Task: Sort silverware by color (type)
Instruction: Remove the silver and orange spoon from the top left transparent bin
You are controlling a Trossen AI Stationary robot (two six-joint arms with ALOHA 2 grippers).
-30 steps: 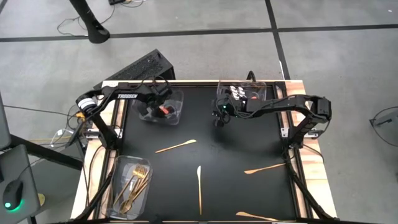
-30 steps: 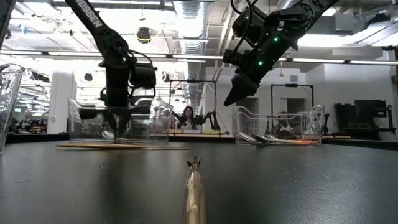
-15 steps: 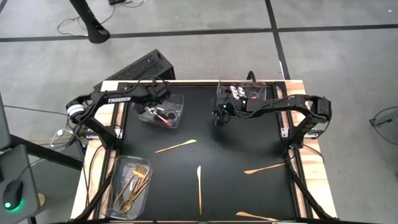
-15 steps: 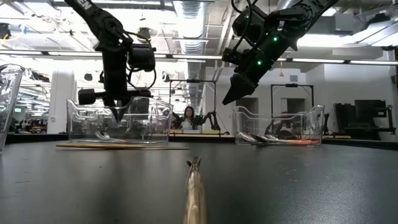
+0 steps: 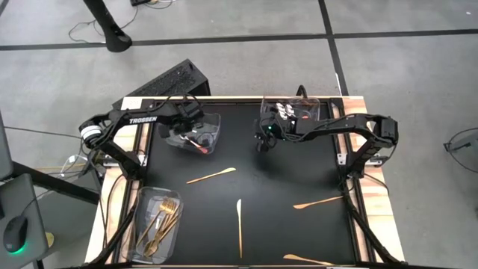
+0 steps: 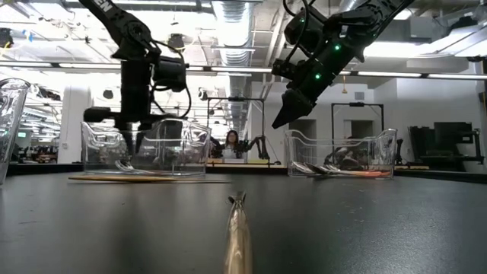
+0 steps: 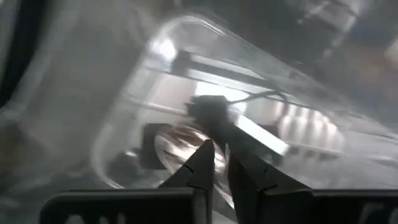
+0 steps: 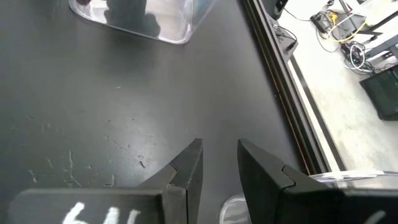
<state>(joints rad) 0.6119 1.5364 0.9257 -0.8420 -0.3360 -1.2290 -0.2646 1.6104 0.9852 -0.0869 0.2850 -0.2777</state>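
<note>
My left gripper (image 5: 190,125) (image 6: 128,143) hangs over the clear tray (image 5: 217,121) at the far left, fingers pointing down, a narrow gap between them (image 7: 219,158) and nothing in it. A spoon with a red handle (image 5: 200,142) lies flat in that tray. My right gripper (image 5: 261,144) (image 6: 280,120) hovers open above the bare table (image 8: 219,155), beside the far right tray (image 5: 320,103) that holds more red-handled spoons (image 6: 335,170). Gold knives lie flat on the table (image 5: 211,175) (image 5: 240,224) (image 5: 317,202).
A clear tray (image 5: 140,203) at the near left holds several gold forks (image 5: 160,220). Another gold knife (image 5: 306,259) lies at the near edge. A black box (image 5: 168,81) stands beyond the far left corner. The table's middle is open black surface.
My left gripper has risen out of the far left tray, drifted a little toward the table's left edge and rolled about its own axis. The red-handled spoon stays lying in the tray below it.
</note>
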